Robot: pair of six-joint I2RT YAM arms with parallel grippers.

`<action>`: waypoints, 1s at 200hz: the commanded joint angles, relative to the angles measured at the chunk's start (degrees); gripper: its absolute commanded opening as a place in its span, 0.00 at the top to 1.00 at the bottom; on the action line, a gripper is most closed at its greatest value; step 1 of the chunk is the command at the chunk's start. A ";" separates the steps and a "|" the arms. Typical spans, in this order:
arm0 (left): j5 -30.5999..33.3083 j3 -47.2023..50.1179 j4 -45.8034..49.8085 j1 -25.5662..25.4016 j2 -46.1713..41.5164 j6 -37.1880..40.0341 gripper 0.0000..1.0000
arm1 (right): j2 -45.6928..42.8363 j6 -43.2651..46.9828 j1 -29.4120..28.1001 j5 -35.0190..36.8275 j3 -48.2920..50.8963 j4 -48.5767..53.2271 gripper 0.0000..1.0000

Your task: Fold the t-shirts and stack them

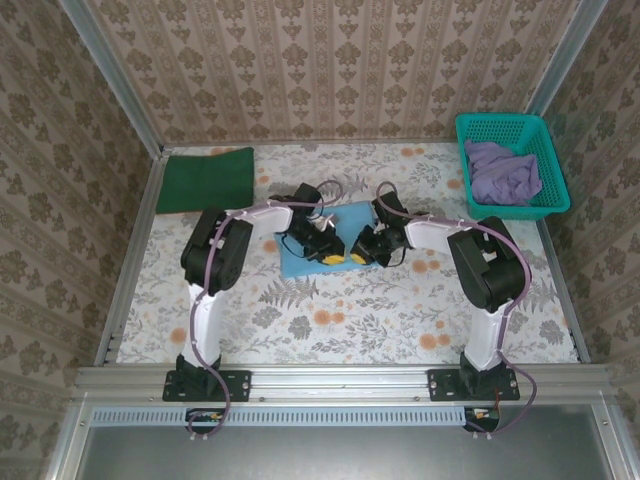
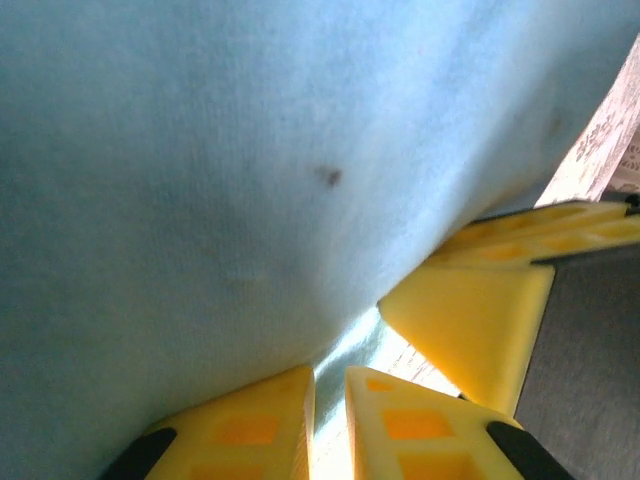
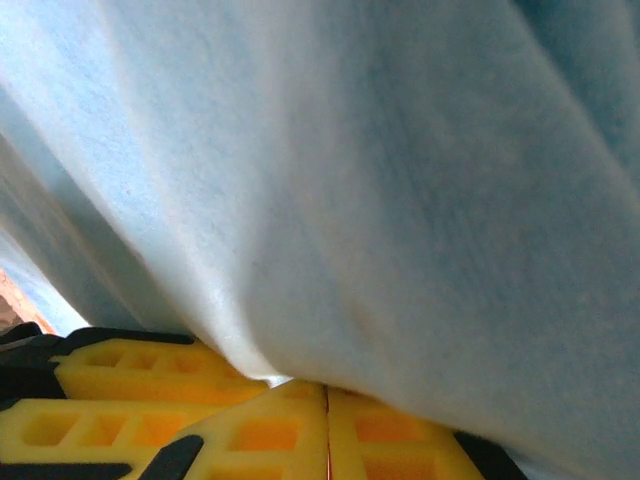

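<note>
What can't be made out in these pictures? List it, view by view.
- Top view: the light blue t-shirt lies mostly under both wrists, so its middle and folds are hidden.
- Top view: the purple t-shirt is bunched in the basket, too small to read its folds.
- Left wrist view: the shirt is close and blurred, its outline cut off by the edges.
- Right wrist view: draped cloth hides how much the right fingers pinch.

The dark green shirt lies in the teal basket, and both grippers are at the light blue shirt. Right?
No: in the top view the teal basket holds the purple shirt; the dark green shirt lies folded on the table, far left.
</note>
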State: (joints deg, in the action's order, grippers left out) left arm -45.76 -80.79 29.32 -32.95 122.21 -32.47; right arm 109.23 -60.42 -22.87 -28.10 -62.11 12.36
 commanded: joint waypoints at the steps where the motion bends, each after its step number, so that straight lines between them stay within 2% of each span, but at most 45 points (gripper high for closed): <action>1: 6.77 6.17 3.97 0.61 -2.86 3.87 0.82 | 1.38 -0.10 0.57 3.20 4.40 2.48 0.91; 36: 16.53 12.12 8.51 0.34 -8.06 13.05 0.79 | -0.54 -0.28 1.81 3.82 8.89 1.50 0.91; 51: 18.29 15.57 7.96 1.29 -10.91 14.22 0.73 | -1.33 -0.31 2.27 3.99 10.16 1.44 0.91; 95: 22.17 22.44 6.57 6.43 -19.56 12.65 0.61 | -3.22 0.20 2.62 3.59 11.92 1.07 0.89; 110: 21.89 23.71 5.80 10.93 -23.22 10.36 0.56 | -3.90 0.61 2.62 3.22 12.01 1.27 0.87; 131: 20.46 23.08 5.40 14.72 -28.00 7.15 0.46 | -5.91 1.33 2.57 2.63 11.86 1.44 0.79; 143: 19.64 21.93 5.09 16.40 -29.81 5.95 0.39 | -7.21 1.75 2.56 2.28 11.64 1.44 0.71; 158: 18.42 19.57 5.04 17.67 -29.07 5.19 0.32 | -8.23 2.61 2.49 1.18 10.82 1.20 0.63; 184: 14.87 13.79 6.22 18.10 -22.70 6.07 0.32 | -9.03 4.75 2.47 0.17 8.39 3.19 0.54; 200: 16.49 11.51 7.68 17.77 -19.05 6.62 0.32 | -9.10 5.77 2.40 -0.31 7.24 4.05 0.52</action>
State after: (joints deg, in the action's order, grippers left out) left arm -28.69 -66.08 34.04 -14.96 97.93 -25.82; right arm 101.16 -57.19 -20.71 -29.80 -53.34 10.15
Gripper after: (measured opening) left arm 0.683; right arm 0.473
